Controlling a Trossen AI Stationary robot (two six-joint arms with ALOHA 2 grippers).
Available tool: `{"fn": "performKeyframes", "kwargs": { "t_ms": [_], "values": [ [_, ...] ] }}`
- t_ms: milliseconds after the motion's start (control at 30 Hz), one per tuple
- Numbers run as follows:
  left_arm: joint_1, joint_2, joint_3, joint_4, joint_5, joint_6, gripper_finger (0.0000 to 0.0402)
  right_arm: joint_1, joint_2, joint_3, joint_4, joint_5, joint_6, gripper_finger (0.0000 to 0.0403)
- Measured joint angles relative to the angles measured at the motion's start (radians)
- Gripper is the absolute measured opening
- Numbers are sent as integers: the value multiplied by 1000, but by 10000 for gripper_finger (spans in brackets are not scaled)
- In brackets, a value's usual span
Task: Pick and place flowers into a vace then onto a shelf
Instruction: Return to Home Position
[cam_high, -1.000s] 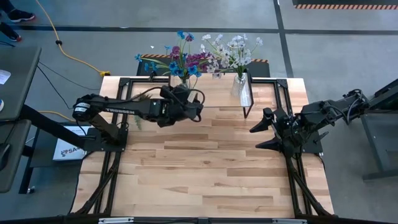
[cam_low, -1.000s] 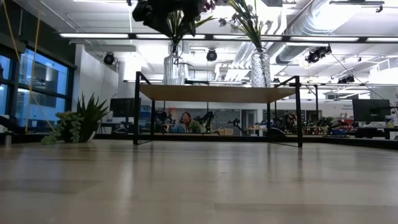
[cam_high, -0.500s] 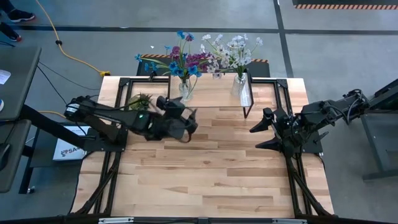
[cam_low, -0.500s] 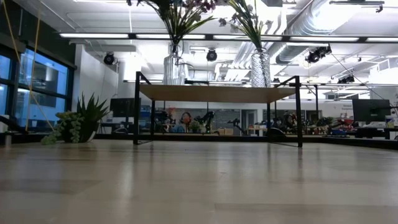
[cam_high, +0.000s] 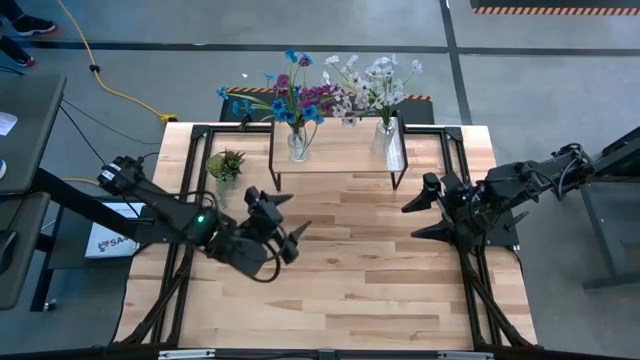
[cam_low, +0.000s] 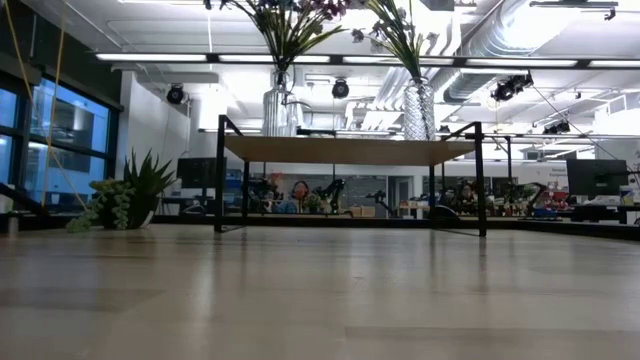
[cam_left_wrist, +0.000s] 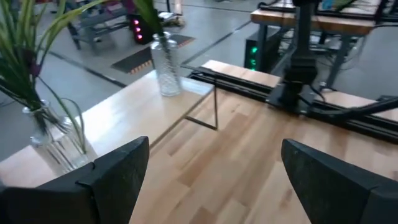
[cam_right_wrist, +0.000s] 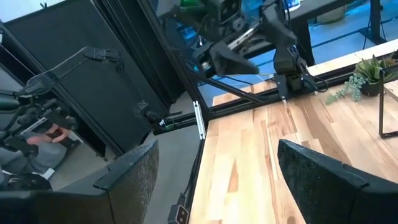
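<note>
Standing in two clear vases (cam_high: 297, 146), the flowers (cam_high: 300, 95) sit on the shelf (cam_high: 340, 160); left claw (cam_high: 287, 214) hovers wide open, empty, over the bench (cam_high: 340, 280); right claw (cam_high: 415, 220), likewise spread and empty, waits at the bench's right side.

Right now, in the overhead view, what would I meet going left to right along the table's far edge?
A small potted plant → glass vase of blue and purple flowers → glass vase of white flowers; both vases stand on the shelf.
</note>
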Motion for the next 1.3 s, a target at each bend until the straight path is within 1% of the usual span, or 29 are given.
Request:
{"fn": "performKeyframes", "kwargs": {
  "t_ms": [133,200,267,400,467,567,733,800,867,933,1100,1233,1300],
  "values": [
    [-42,0,0,3,7,-8,397,0,0,0,4,0,0,317],
    [-55,0,0,3,43,-9,397,0,0,0,4,6,0,317],
    [-64,0,0,8,99,-11,397,0,0,0,4,12,0,317],
    [-63,0,0,61,254,-17,397,0,0,0,21,15,0,317],
    [-62,0,0,73,306,-19,397,0,0,0,33,15,0,317],
    [-61,0,0,67,334,-18,397,0,0,0,40,15,0,317],
    [-61,-5,0,2,349,-16,396,0,0,0,55,15,0,317],
    [-60,-11,0,-18,368,-22,388,0,0,0,62,15,0,317],
    [-61,-22,0,-50,372,-29,370,0,0,0,74,15,0,317],
    [-61,-30,0,-69,388,-37,340,0,0,0,84,15,0,317],
    [-61,-59,0,-149,416,-39,247,0,0,0,89,17,0,317],
    [-61,-74,0,-206,411,-38,170,0,0,0,81,58,-1,317],
    [-61,-82,-1,-249,418,-38,138,0,0,0,81,77,-1,317]
  ]
}}
